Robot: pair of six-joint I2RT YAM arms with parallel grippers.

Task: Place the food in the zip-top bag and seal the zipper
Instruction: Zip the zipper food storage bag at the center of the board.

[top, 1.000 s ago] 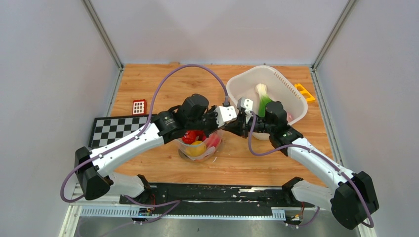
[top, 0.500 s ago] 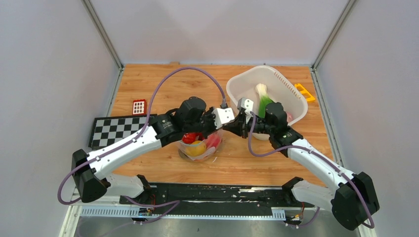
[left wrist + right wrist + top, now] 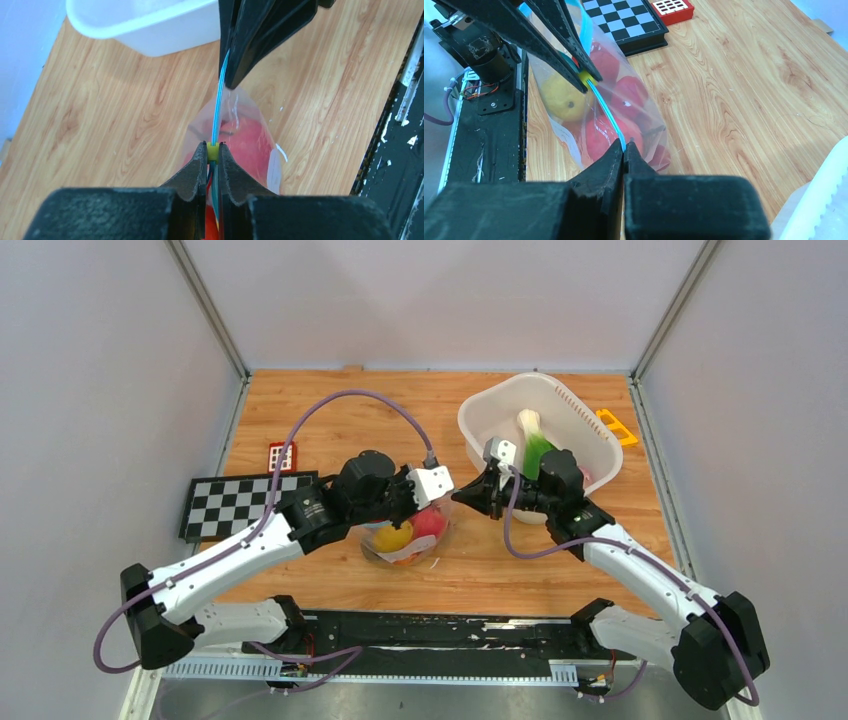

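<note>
The clear zip-top bag (image 3: 405, 540) stands on the wooden table between the arms, with the food inside: a yellow lemon (image 3: 559, 92) and red pieces (image 3: 631, 92). Its teal zipper (image 3: 217, 110) runs taut between the two grippers. My left gripper (image 3: 213, 146) is shut on the small yellow slider (image 3: 213, 151) riding on the zipper. My right gripper (image 3: 624, 145) is shut on the zipper's other end at the bag's corner. In the top view the left gripper (image 3: 420, 510) sits over the bag and the right gripper (image 3: 458, 496) just to its right.
A white basket (image 3: 490, 410) holding a green-and-white vegetable (image 3: 535, 445) stands behind the right arm. A checkerboard (image 3: 235, 502) and a red tile (image 3: 282, 455) lie to the left. A yellow piece (image 3: 617, 426) lies at the back right. A black rail (image 3: 420, 635) runs along the near edge.
My left gripper has drawn leftward along the zipper, away from the right gripper, so more of the bag and its fruit shows. The right gripper has stayed in place, still shut.
</note>
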